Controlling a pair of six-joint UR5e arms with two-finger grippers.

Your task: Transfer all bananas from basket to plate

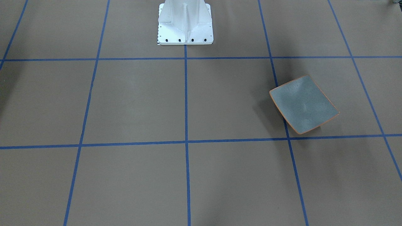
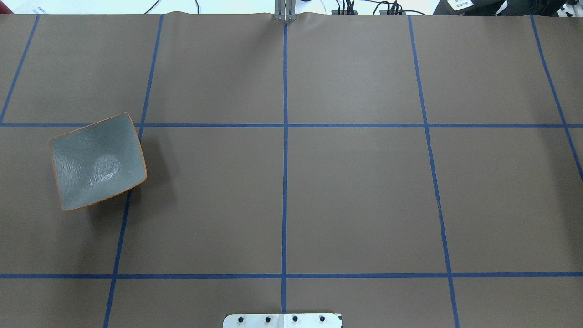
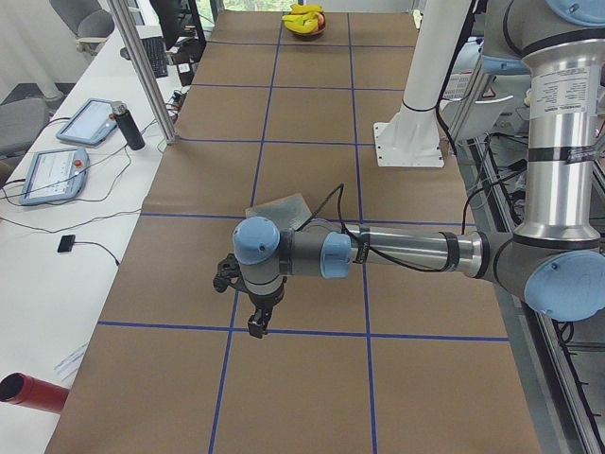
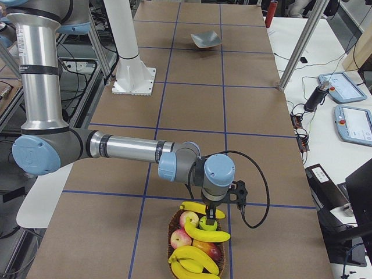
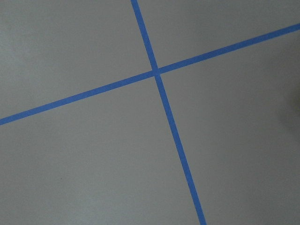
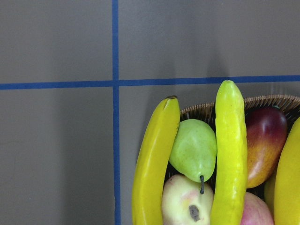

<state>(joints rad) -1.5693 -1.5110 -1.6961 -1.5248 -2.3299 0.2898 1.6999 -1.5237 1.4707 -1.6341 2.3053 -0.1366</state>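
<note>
Bananas (image 4: 207, 235) in basket (image 6: 268, 99), under right gripper (image 4: 210, 218)

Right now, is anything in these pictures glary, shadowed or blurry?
Overhead exterior: a pale glare patch sits in the middle of the plate, and a soft shadow lies on the table to its right. Exterior front-facing: that shadow falls on the plate's left. Right wrist-mounted: the bananas loom close, evenly lit and fairly sharp. Left wrist-mounted: flat, slightly grainy light, only tape lines.
</note>
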